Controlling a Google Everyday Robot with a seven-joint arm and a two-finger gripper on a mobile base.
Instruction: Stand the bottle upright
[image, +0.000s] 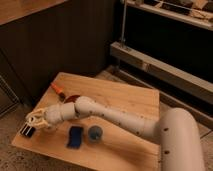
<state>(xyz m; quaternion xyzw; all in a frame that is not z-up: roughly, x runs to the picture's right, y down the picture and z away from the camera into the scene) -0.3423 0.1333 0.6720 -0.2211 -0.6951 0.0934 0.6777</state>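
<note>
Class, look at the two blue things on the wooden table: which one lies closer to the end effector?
The flat dark-blue sponge: it lies between the end effector, at the table's left edge, and the round blue-grey cup, which stands further right.

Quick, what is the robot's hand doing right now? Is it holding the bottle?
Hand: at the near left corner of the wooden table. Whether it holds the bottle cannot be told from this view.

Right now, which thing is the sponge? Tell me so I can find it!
Find the wooden table. Near its front edge, below the white arm and right of the gripper, lies the sponge. It is flat and dark blue; the cup beside it is round.
</note>
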